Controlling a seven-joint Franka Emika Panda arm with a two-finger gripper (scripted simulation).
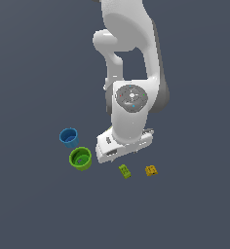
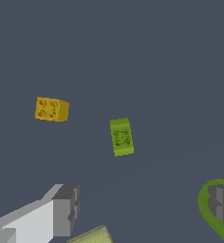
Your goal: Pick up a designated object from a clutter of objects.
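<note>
The tiny lime-green studded brick [image 1: 124,171] lies on the floor, just in front of my hand in the exterior view. In the wrist view it [image 2: 121,137] lies ahead of the fingers and is not between them. My gripper [image 2: 144,201] is open and empty, and its grey fingers [image 2: 66,209] stand wide apart above the floor. The orange-yellow brick [image 1: 151,170] lies beside the lime one, and it also shows in the wrist view [image 2: 51,109]. The white hand [image 1: 121,146] hovers above the clutter.
A green cup [image 1: 80,158] stands at the exterior view's left of the hand, with a blue cup [image 1: 68,137] behind it. The green cup's rim [image 2: 205,209] lies by one finger. A corner of the pale yellow-green flat square [image 2: 92,236] shows under the hand.
</note>
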